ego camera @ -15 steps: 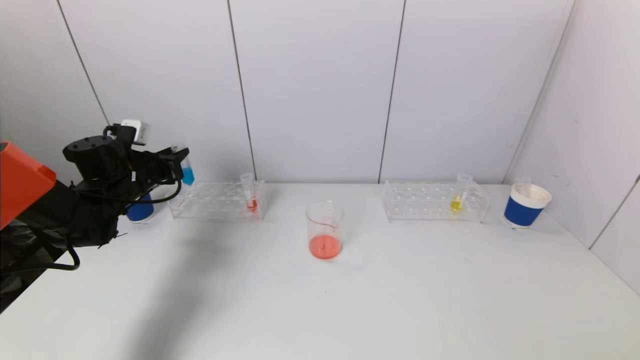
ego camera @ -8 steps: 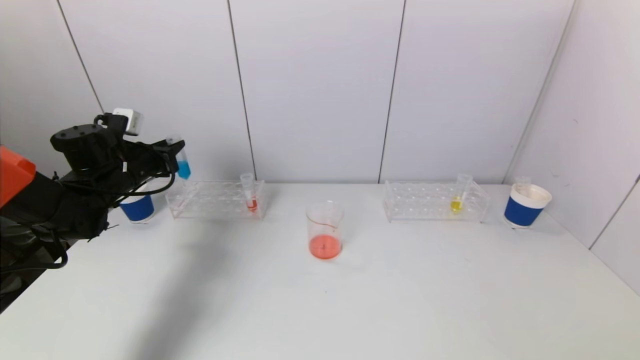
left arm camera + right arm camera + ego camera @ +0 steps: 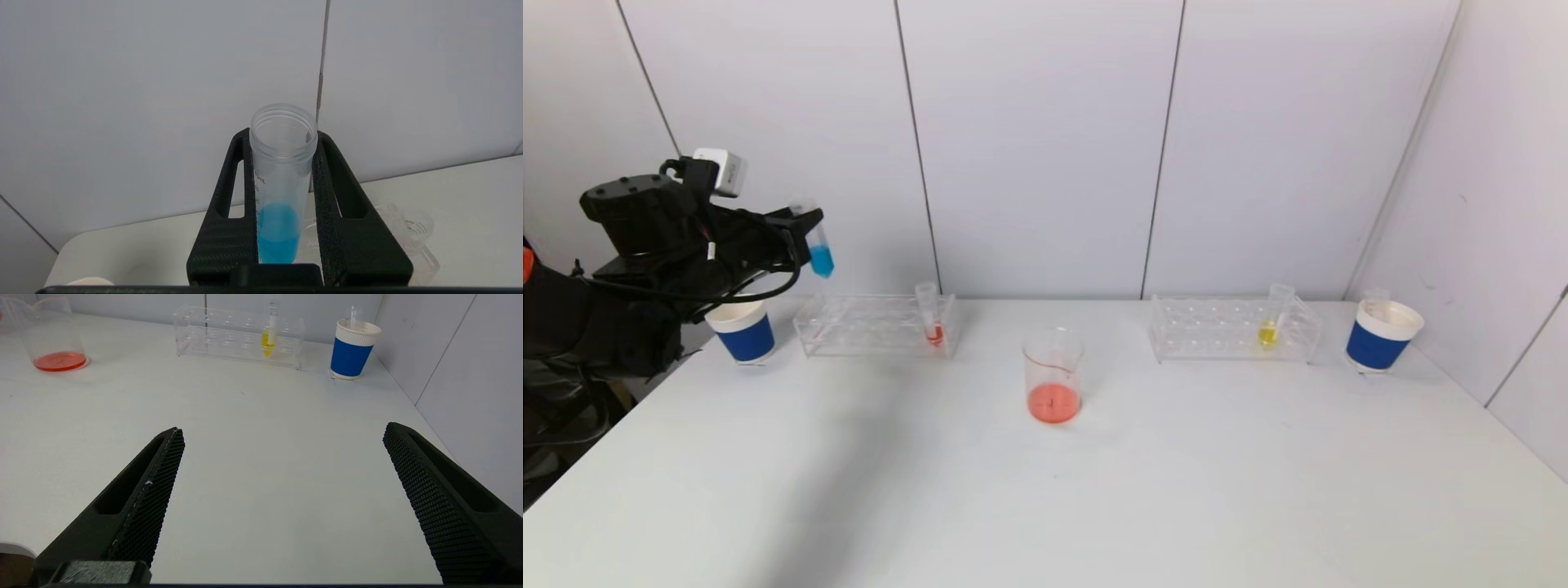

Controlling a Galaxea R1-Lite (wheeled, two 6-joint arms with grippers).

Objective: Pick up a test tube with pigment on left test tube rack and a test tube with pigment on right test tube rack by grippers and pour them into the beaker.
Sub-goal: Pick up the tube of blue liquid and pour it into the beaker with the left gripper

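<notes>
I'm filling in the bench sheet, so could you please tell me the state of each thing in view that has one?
Left gripper: shut on the blue test tube, raised above the left rack.
Blue test tube: uncapped, partly filled.
Right gripper: open, empty.
Beaker: upright, red liquid inside.
Red test tube: in the left rack.
Yellow test tube: in the right rack.

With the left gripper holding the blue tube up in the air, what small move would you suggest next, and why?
Probably carry it sideways toward the beaker. The left gripper is shut on the blue tube, lifted above the left rack, while the beaker stands off to its right, holding red liquid. The right gripper waits open.
</notes>
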